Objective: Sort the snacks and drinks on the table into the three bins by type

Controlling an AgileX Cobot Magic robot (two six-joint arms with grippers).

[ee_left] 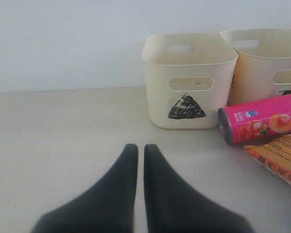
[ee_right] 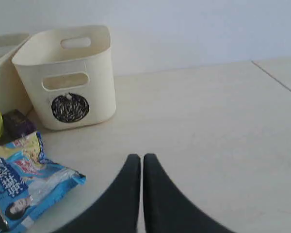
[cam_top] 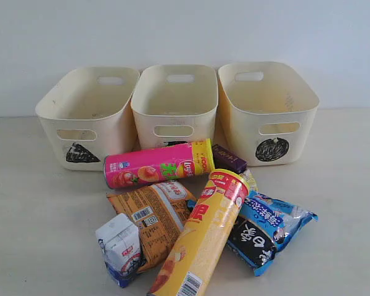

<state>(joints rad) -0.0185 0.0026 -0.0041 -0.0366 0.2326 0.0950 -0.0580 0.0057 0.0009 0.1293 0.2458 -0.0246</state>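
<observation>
left end effector (ee_left: 140, 151), right end effector (ee_right: 142, 161) both closed, empty — yellow tube (cam_top: 200, 237) at lower centre overlaps orange bag (cam_top: 149, 217), i'd risk dragging both.

A plain pale bluish-white wall (cam_top: 185, 31) stands well ahead of the right gripper (ee_right: 142, 162). Beneath that gripper lies a smooth cream tabletop (cam_top: 37, 234), evenly lit, with a thin seam (ee_right: 276, 77) farther ahead.

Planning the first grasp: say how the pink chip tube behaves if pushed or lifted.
The pink chip tube lies on its side, so a sideways push would probably roll it, perhaps toward the middle bin. Its round, glossy wall looks stiff but may slip when gripped. Being a chip can, it is likely light for its size.
</observation>
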